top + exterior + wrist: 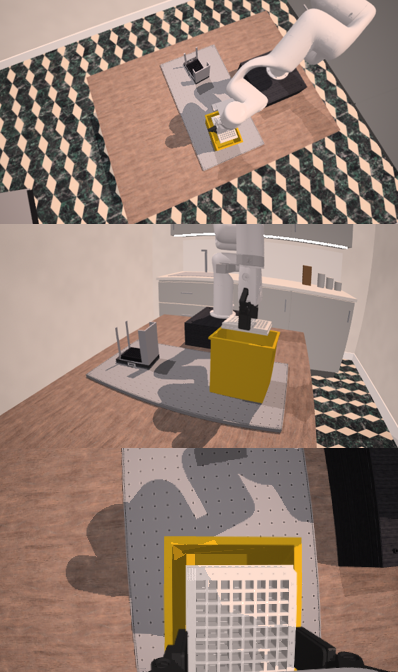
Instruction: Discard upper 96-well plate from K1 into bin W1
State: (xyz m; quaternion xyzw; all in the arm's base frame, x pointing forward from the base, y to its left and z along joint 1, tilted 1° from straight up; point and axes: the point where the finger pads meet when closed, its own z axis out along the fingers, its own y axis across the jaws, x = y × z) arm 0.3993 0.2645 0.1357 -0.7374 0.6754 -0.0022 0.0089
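Note:
My gripper [245, 324] [240, 646] is shut on a white 96-well plate [227, 135] [261, 326] [239, 618] and holds it flat just above the open top of the yellow plastics bin W1 [215, 145] [242, 369] [172, 593]. The bin stands upright on the grey perforated mat [186, 94] [189, 400] [145, 573]. The stack rack K1 [201, 72] [148, 345] stands at the mat's far end, with a dark lower plate [193, 65] [131, 353] lying in its base.
The arm's black base block [283, 85] [198, 332] [360, 508] sits on the wooden table [132, 126] beside the mat. Two thin upright posts [122, 338] rise from the rack. Kitchen counters [315, 315] stand behind the table.

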